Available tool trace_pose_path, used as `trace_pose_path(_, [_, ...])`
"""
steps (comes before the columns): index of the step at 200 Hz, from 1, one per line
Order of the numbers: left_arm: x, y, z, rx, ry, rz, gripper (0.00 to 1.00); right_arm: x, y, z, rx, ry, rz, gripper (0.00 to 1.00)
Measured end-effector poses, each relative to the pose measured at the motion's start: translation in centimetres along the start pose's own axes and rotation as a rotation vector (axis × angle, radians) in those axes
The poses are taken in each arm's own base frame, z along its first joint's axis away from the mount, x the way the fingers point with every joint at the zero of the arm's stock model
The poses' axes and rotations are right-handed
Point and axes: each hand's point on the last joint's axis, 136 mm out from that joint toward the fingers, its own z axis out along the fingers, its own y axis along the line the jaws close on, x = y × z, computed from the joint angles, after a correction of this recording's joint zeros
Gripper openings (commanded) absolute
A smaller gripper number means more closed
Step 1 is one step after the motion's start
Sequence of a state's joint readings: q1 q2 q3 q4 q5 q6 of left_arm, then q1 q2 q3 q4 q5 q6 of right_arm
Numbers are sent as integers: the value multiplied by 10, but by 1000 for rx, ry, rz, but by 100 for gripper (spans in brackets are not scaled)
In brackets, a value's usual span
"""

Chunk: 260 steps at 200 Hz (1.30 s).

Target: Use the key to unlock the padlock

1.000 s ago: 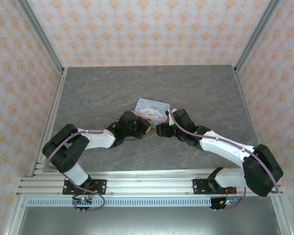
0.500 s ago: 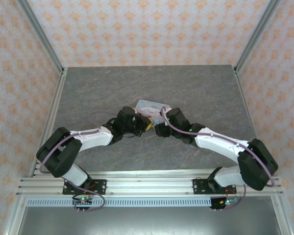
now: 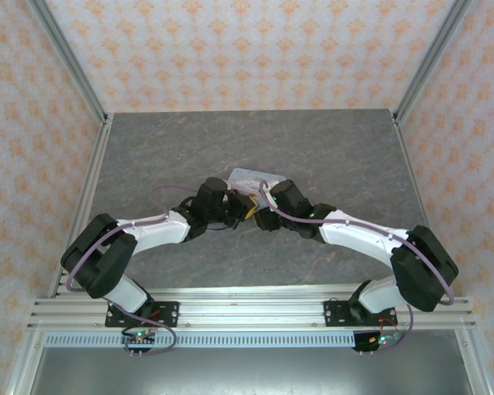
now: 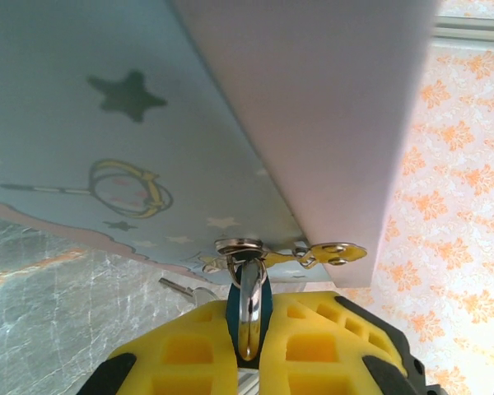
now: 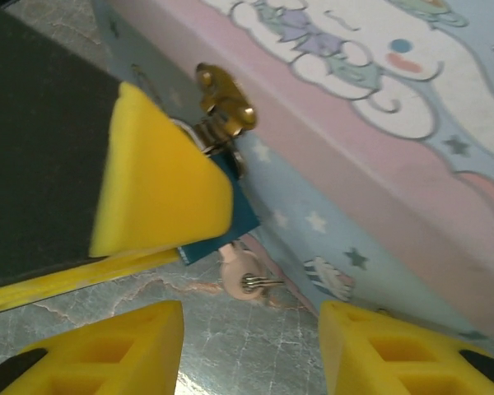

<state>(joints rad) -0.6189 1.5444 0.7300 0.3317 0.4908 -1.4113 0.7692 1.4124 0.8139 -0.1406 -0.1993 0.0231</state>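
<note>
The small teal padlock (image 4: 230, 311) hangs by its silver shackle from the brass hasp (image 5: 222, 103) of the pastel cartoon-dog tin (image 5: 379, 164). My left gripper (image 4: 247, 321) is shut on the padlock's body, its yellow fingers pressed against both sides. In the right wrist view that same left finger (image 5: 156, 181) covers most of the padlock (image 5: 240, 216). A key (image 5: 243, 267) with a pale pinkish head and a wire ring sticks out under the padlock. My right gripper (image 5: 251, 346) is open just short of the key, one finger on each side. In the top view both grippers meet at the tin's near edge (image 3: 251, 175).
The tin (image 4: 107, 164) lies on a grey marbled table (image 3: 329, 148), boxed in by patterned walls and aluminium posts. A second silver key blade (image 4: 177, 288) shows beside the left fingers. Bare table lies behind the tin and to both sides.
My right arm has slid left and forward to the padlock, its jaws narrowing a little. The left arm rose a little early on, then held still with the padlock.
</note>
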Motion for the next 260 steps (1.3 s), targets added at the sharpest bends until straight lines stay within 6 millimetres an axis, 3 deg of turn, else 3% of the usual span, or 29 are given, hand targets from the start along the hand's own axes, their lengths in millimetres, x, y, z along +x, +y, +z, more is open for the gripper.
trace_pose_path(97, [0,-1,0,0,-1,0,0,-3,-7,8,63,16,-33,43])
trace_pose_path(161, [-2,-1,0,2,-5,-2,0,-13,-4,7,57,0,-28,24])
trace_pose_path(177, [-2,-1,0,2,-5,-2,0,-12,-1,7,42,4,-22,12])
trace_pose_path(196, [-3,0,-1,-2,-6,-4,0,-12,1,7,28,7,-16,10])
trace_pose_path(211, [-3,2,-1,-5,-6,-5,0,-11,2,8,19,10,-9,25])
trace_pose_path(220, [-2,3,-1,-6,-5,-5,0,-11,3,8,13,12,10,47])
trace_pose_path(230, [-2,4,-1,-9,-5,-6,0,-10,4,8,4,17,17,61])
trace_pose_path(260, [-5,10,-1,-14,-19,-8,0,1,8,8,-28,17,60,68])
